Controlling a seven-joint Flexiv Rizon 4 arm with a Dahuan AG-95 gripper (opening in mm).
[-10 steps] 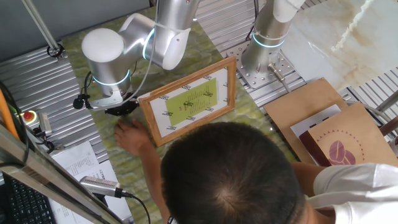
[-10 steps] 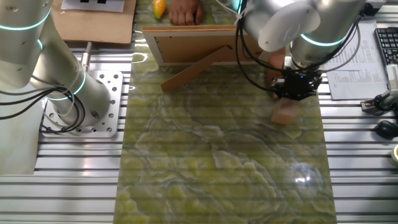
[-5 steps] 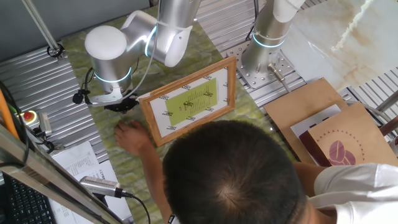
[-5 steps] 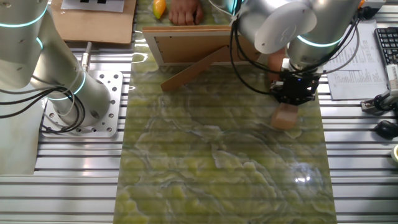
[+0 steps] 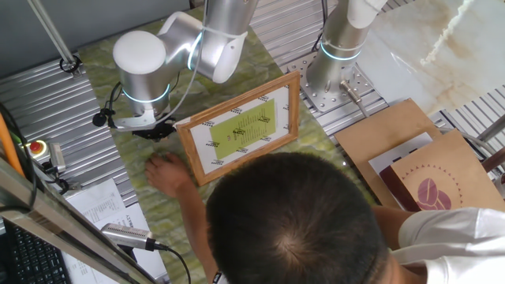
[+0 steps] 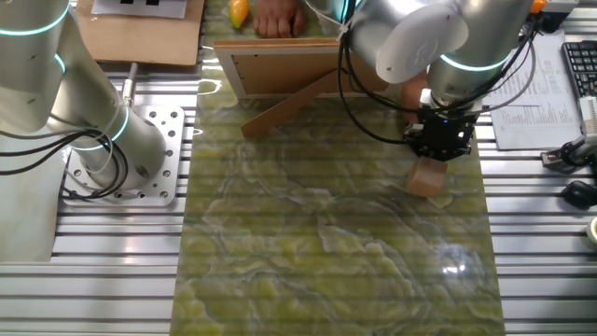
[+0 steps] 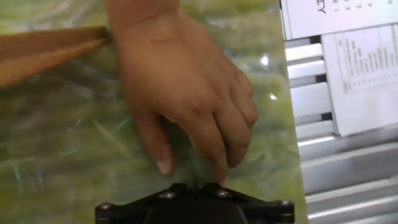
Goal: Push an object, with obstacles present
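The object, a small pale tan wooden block [image 6: 428,175], sits on the green marbled mat right in front of my gripper [image 6: 438,147], touching or nearly touching its tip. The fingers look shut with nothing between them. One fixed view shows the gripper [image 5: 155,132] just left of the picture frame [image 5: 241,126], and the block is hidden there. The frame [image 6: 280,70] stands propped on its strut, seen from behind. The orange-yellow teardrop piece [image 6: 240,11] lies beyond it. In the hand view a person's hand [image 7: 186,93] rests just past my gripper [image 7: 194,185].
A person leans over the table, head [image 5: 292,221] low in the frame and hand [image 5: 168,172] flat on the mat near the frame's corner. A second arm's base [image 6: 103,140] stands on the slatted table. Papers [image 6: 532,103] lie beside the mat [image 6: 317,233], and a cardboard sheet [image 5: 387,134] lies further off.
My gripper has crept away from the person's hand, and the block has slid a little ahead of it across the mat. Frame and hand have stayed put.
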